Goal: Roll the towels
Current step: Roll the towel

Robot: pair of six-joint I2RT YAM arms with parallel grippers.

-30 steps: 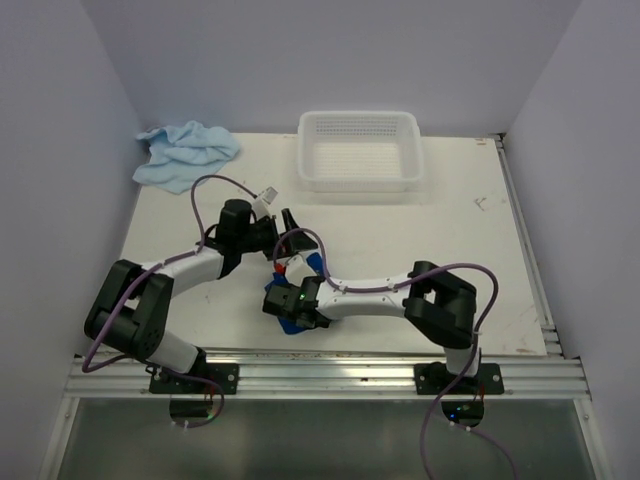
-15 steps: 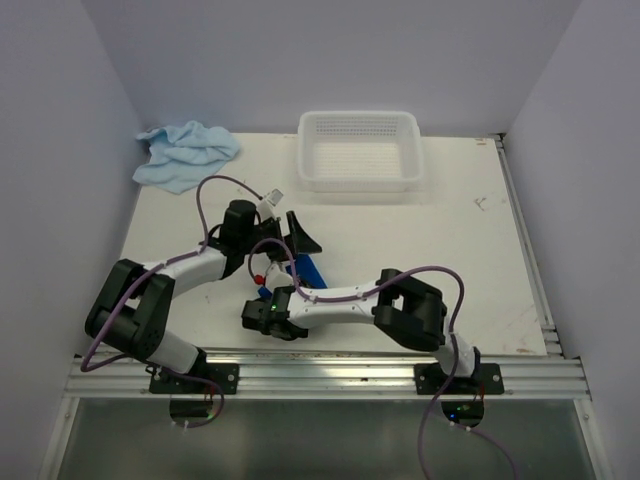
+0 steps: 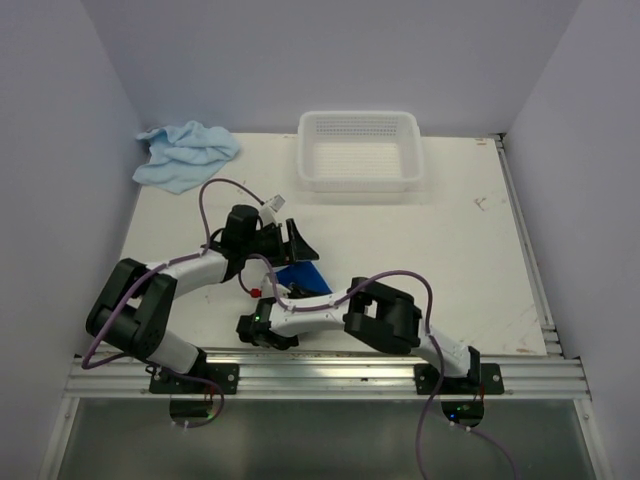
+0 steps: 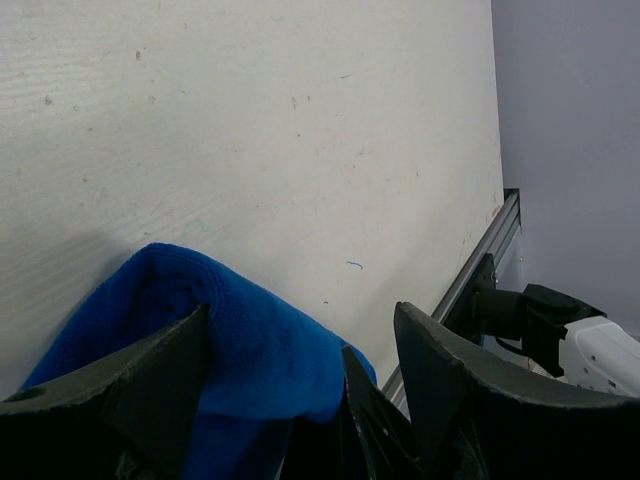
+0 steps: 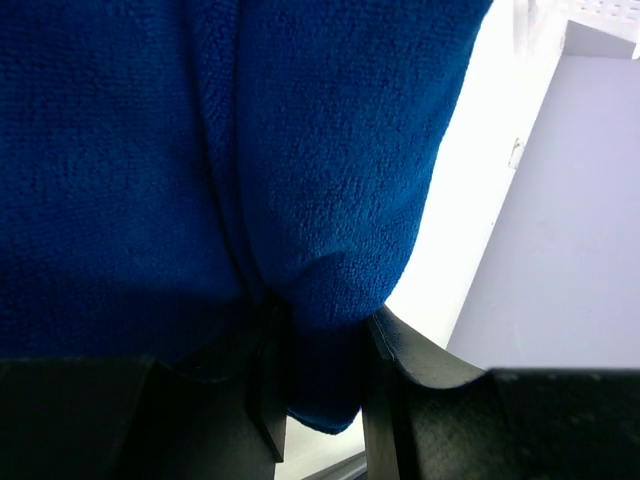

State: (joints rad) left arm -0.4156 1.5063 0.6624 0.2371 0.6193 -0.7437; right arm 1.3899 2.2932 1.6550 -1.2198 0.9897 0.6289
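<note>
Pale terry first, Jo, far left: what is the light blue towel [image 3: 185, 155] doing?

Lying crumpled in the far left corner of the table [image 3: 470, 270], Sam, well apart from both arms. Not yet rolled, I'd judge; it waits its turn.

And the left gripper [image 4: 300, 310]?

Its fingers [image 4: 150, 385] are spread wide, low over the table, straddling one end of the dark blue towel [image 3: 300, 277]. Nothing is pinched there. My guess is that it sits like that to pin or guide the cloth while the other arm works.

So where exactly is the dark towel?

On the near half of the table, between the two wrists and mostly hidden under them from above. In the left wrist view it humps up as a fold between the parted fingers.

The right gripper [image 5: 320, 375]?

Clamped on a fold of that same towel. Its camera is filled with blue pile, and the cloth is squeezed thin between the two fingers. That grip looks meant for drawing the edge over to build the roll. How far the roll has got, I cannot tell.

Anything further right?

Only the white basket [image 3: 360, 184], at the table's far edge, well apart from the arms.
</note>
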